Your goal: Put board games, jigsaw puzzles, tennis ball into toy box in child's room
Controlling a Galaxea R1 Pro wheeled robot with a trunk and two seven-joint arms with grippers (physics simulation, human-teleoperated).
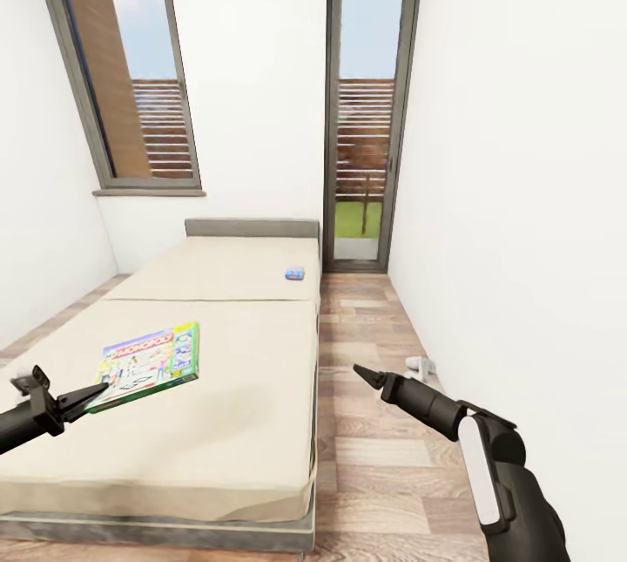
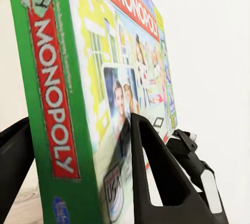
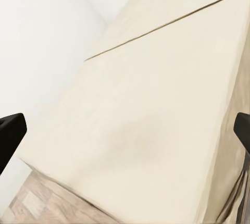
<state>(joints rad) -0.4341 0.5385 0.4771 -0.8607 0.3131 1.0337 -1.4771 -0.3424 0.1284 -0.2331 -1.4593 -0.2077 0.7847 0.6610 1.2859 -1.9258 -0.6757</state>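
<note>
- The bed (image 1: 218, 423) takes up the lower left of the head view.
- White-green board game (image 1: 150, 365), printed "MONOPOLY", sits lower left, raised off the mattress, long axis running away from the left gripper (image 1: 87, 394), whose jaws pinch its near edge.
- Right gripper (image 1: 364, 373) lower right looks empty; jaws wide apart in its wrist view.
- Small blue thing (image 1: 294, 273) mid-frame, too tiny to tell.

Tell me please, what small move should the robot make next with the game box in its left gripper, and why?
Probably lift the left gripper a little higher and draw it back from the bed. Its fingers are closed on the edge of the Monopoly board game, which hangs just above the mattress, so more height would keep it from dragging. The toy box is not in sight, so carrying comes after.
</note>
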